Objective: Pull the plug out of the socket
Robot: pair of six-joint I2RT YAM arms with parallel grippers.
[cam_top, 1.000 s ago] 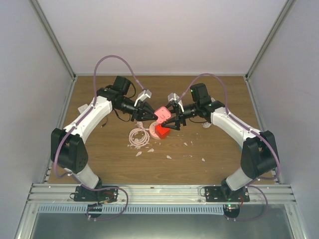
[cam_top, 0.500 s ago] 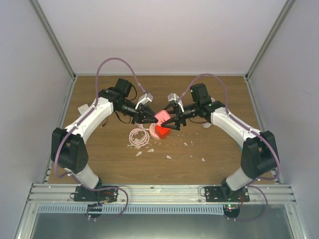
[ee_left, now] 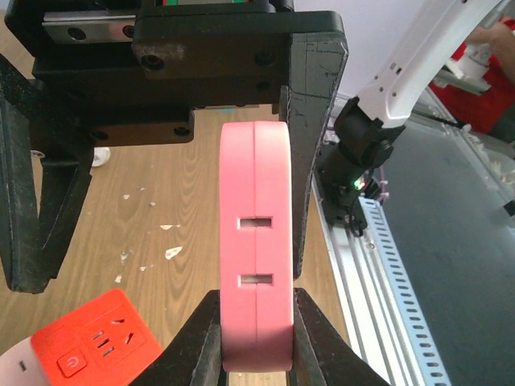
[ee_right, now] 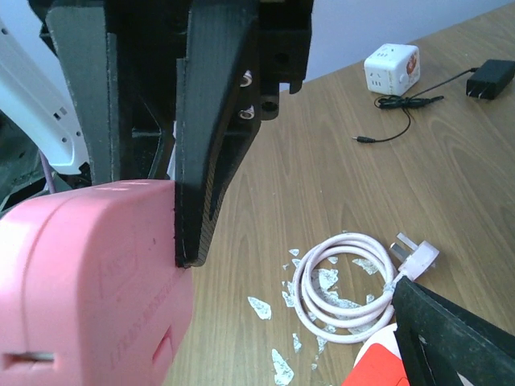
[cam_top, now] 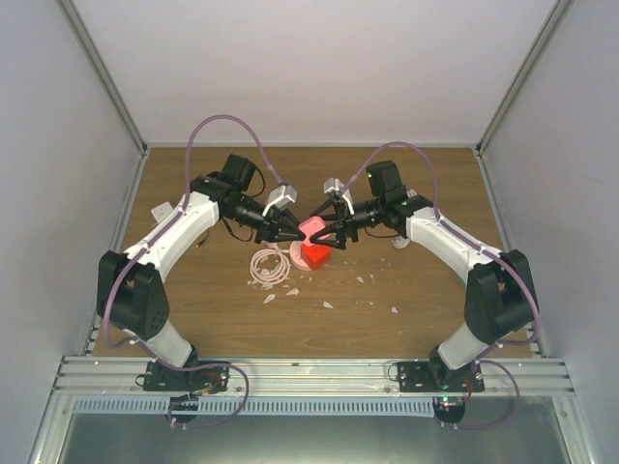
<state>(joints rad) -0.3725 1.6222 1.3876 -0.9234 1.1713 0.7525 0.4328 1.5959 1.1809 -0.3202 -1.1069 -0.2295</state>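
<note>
Here, two robot arms meet over the middle of a wooden table (cam_top: 416, 290). The left gripper (cam_top: 290, 232) is clamped on a pink plug (ee_left: 256, 241), its fingertips pressing the plug's two flat faces near one end. The plug is a slim, rounded block held on edge. Its long axis runs straight out from the left gripper toward the right gripper (cam_top: 327, 235), and two small slots show on its narrow edge.

The right gripper faces it with jaws spread wide. One finger (ee_left: 310, 161) lies against the plug's side and the other finger (ee_left: 32, 201) stands well apart, so this gripper grasps nothing.

The red socket (ee_left: 88, 342) sits on the table below the plug and off to one side. Its power button and pin holes are in plain sight, with nothing in them. A coiled pale cable (ee_right: 346, 281) lies near the socket among small pale scraps (ee_right: 261, 305).

The plug appears already free of the socket and carried by the left arm alone. The socket lies beneath and beside it, and the next move is probably the right gripper closing on the plug to take it over from the left. The right finger touching its side could drag on it.
</note>
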